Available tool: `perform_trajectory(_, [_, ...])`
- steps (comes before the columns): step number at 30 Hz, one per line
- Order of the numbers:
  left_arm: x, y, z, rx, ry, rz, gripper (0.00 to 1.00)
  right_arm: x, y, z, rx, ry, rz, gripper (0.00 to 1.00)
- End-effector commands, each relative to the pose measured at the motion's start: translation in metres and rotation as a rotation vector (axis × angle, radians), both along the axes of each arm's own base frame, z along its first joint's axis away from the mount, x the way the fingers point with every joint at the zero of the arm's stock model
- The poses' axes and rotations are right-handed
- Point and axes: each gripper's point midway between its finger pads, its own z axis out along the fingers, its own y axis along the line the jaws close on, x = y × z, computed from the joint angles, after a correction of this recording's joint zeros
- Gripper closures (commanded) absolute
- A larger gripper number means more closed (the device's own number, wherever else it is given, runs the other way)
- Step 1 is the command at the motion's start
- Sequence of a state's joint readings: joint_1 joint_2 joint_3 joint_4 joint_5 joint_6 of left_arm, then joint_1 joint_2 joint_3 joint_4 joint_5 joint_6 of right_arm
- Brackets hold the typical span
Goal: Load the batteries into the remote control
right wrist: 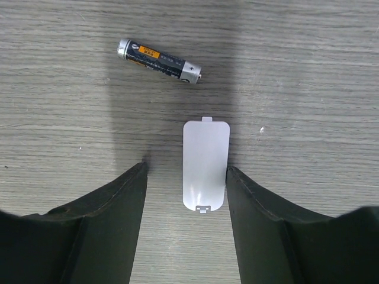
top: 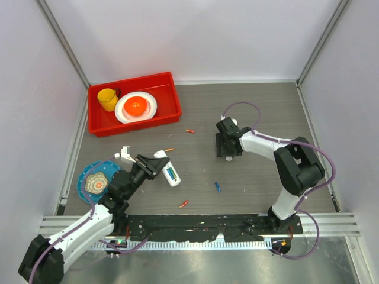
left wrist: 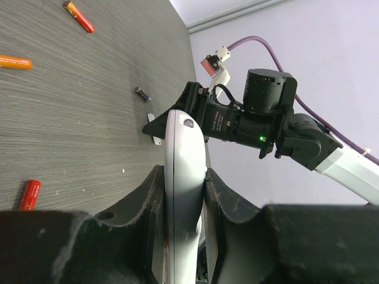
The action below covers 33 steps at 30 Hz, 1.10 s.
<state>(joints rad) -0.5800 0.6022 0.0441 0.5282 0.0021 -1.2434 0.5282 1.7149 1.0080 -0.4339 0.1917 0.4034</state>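
Observation:
My left gripper (top: 148,167) (left wrist: 185,174) is shut on the remote control (top: 167,170) (left wrist: 183,154), a white oblong handset held edge-on between the pads well above the table. Loose batteries lie on the table: two orange ones (top: 190,131) (top: 169,149), a blue one (top: 218,187) and a red one (top: 184,204). My right gripper (top: 228,152) (right wrist: 186,170) stands open, low over the table. A short white cover piece (right wrist: 205,165) lies flat between its fingers, close against the right one. A dark battery (right wrist: 159,61) lies just beyond the cover.
A red bin (top: 169,83) at the back left holds a yellow cup (top: 108,99) and a white plate (top: 148,110) with an orange object. A blue plate (top: 86,173) sits at the left edge. A small white camera mount sits on my left gripper.

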Motion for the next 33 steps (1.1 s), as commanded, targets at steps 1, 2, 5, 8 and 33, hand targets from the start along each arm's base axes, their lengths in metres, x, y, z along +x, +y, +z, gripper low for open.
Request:
perform_trajectory(1, [0.001,-0.001,0.034,-0.044,-0.110,-0.006,1.00,0.004,-0.003,0.009,-0.005,-0.006,0.027,0.41])
perform_trajectory(2, [0.001,-0.001,0.034,-0.044,-0.112,-0.008,1.00,0.003,-0.004,0.008,-0.007,0.001,0.030,0.41])
perform_trajectory(5, [0.000,-0.002,0.034,-0.045,-0.113,-0.011,1.00,-0.001,-0.005,0.004,-0.007,0.020,0.042,0.43])
perform_trajectory(8, [0.000,-0.002,0.034,-0.046,-0.112,-0.014,1.00,-0.005,-0.006,0.002,-0.006,0.035,0.046,0.45])
perform_trajectory(33, [0.001,-0.002,0.034,-0.053,-0.109,-0.013,1.00,-0.021,-0.013,-0.009,-0.009,0.102,0.048,0.74])
